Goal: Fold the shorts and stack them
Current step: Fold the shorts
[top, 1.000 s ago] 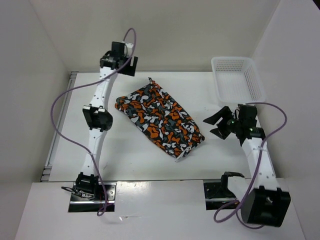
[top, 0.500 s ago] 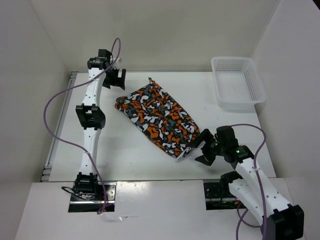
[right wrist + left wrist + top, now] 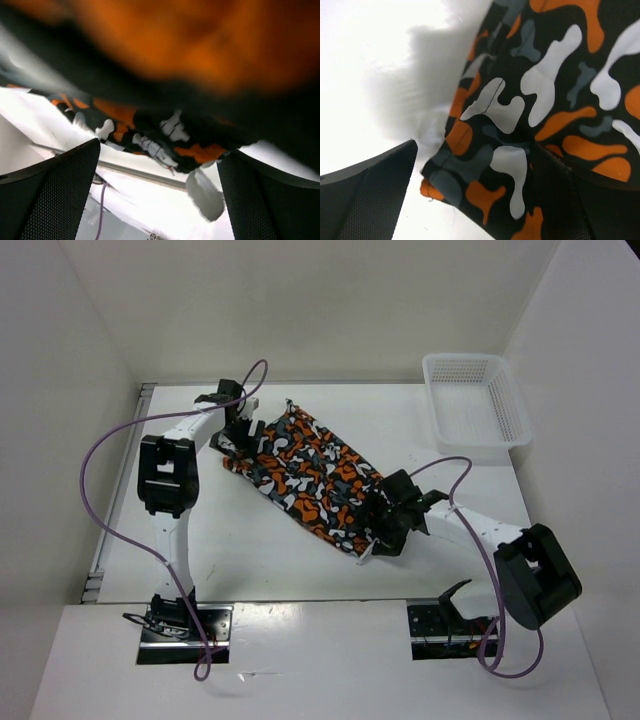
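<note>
The shorts, printed in orange, black, grey and white blotches, lie folded in a slanted strip across the table's middle. My left gripper is at their far left corner. In the left wrist view that corner sits between the open jaws of my left gripper, with a gap to the left finger. My right gripper is at the near right end. Its wrist view shows my right gripper open, the shorts blurred close above, and a white drawstring hanging from the hem.
A white mesh basket stands at the back right of the white table. White walls close in the left, back and right sides. Purple cables loop from both arms. The arm bases sit at the near edge.
Both arms have come in to the shorts: the left down from the back left corner, the right across from beside the basket. Both jaws have widened. The far corner has shifted slightly.
</note>
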